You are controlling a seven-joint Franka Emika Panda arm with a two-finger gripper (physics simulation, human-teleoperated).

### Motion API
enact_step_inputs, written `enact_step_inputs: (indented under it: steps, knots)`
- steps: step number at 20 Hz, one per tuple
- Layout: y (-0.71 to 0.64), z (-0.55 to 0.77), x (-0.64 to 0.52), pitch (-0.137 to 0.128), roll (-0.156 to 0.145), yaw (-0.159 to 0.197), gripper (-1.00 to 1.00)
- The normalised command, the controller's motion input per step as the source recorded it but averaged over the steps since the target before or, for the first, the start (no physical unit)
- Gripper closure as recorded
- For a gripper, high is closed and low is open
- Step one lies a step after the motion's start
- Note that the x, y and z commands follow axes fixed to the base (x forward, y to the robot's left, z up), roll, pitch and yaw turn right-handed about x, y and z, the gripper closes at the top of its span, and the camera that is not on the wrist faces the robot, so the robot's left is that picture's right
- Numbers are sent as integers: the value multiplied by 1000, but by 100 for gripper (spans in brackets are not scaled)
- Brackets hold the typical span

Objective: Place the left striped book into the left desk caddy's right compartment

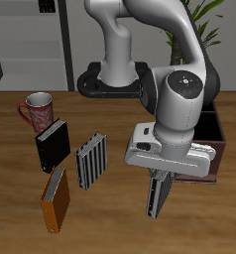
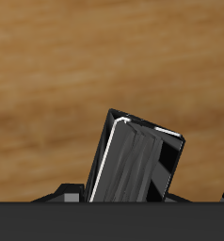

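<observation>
My gripper (image 1: 160,177) is shut on the left striped book (image 1: 158,194), a dark book with grey stripes. It holds the book upright by its top edge, nearer the table's front edge than the caddy. In the wrist view the book (image 2: 137,160) hangs tilted between the jaws over bare wood. The left desk caddy (image 1: 217,135), a dark maroon-brown box, stands behind the gripper and is mostly hidden by the arm. Its right compartment is hidden. A second striped book (image 1: 91,161) stands on the table beside the held one.
A black book (image 1: 53,145) and an orange book (image 1: 57,198) stand beside the second striped book. A red mug (image 1: 37,109) is farther back. The robot's base (image 1: 115,81) is at the table's back.
</observation>
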Motion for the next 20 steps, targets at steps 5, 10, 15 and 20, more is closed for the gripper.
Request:
enact_step_inputs:
  steps: [5, 10, 15, 20]
  knots:
    - [-210, 526, -388, -68, -66, -7, 100]
    - [-82, 492, -409, -60, -11, 28, 100]
    - [-65, 288, -259, -34, 1, 12, 100]
    - [-78, 650, -620, -84, -10, 7, 100]
